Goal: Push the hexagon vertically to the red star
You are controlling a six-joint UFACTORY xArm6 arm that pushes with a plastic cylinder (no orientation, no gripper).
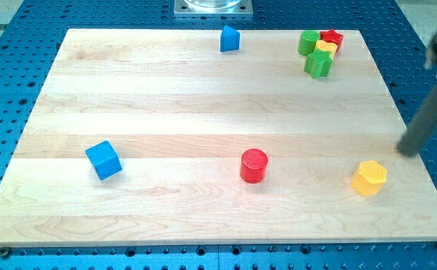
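Observation:
A yellow hexagon block [369, 178] lies near the wooden board's lower right. A red star block [331, 37] sits at the top right corner, packed against a small yellow block [324, 47] and two green blocks [308, 41] [318, 64]. My rod comes down from the view's right edge; my tip [407, 152] rests at the board's right edge, above and to the right of the hexagon, a short gap away and not touching it.
A red cylinder [253, 166] stands left of the hexagon. A blue cube [103, 160] lies at the lower left. A blue block [229, 38] sits at the top centre. The board [203, 97] lies on a blue perforated table [8, 90].

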